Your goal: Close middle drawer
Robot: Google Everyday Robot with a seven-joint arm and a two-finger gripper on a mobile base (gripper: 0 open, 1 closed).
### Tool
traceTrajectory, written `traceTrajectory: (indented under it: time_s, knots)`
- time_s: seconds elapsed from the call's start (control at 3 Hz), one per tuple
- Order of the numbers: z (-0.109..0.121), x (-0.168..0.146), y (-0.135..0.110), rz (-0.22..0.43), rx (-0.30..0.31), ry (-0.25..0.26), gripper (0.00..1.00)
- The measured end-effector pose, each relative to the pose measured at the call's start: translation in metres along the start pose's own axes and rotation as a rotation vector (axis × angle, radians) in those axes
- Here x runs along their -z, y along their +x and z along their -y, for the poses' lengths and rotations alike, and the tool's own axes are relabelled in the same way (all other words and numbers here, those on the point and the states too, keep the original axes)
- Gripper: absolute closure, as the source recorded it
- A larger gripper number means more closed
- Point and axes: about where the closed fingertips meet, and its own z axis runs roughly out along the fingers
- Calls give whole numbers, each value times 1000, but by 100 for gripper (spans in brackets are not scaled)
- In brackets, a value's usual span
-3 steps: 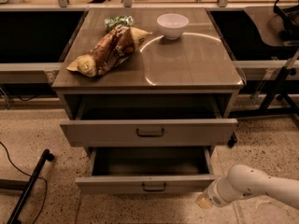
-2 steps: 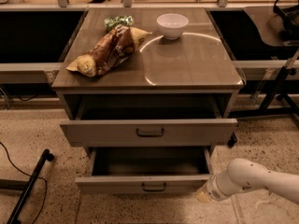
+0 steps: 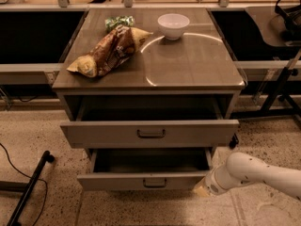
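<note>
At the lower right corner of the cabinet, the gripper hangs low over the speckled floor. Its tan tip is right at the right-hand end of the middle drawer, touching it or just beside it (contact cannot be confirmed; the gripper is closed). The white arm trails off from it toward the right edge of the view. The middle drawer is pulled well out, farther than the taller-fronted top drawer above it, which is also open. The long axis of the middle drawer's front runs left to right across the view, so nearly all of the front lies to the left of the gripper, and its small dark handle sits mid-front, well apart from the tip. Closing means travel away from the camera, into the cabinet and square to that long axis. My judgement is that the gripper must bear on the front face and press inward, and a push from the end may load the drawer unevenly. Up on the cabinet top lie a chip bag, a green packet and a white bowl, none in the way.
</note>
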Motion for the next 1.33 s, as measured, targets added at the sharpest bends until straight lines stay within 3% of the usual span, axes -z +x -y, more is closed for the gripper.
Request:
traceTrajectory:
  time_s: [1.33]
  knots:
    - [33,27,-38,23,36,34,100]
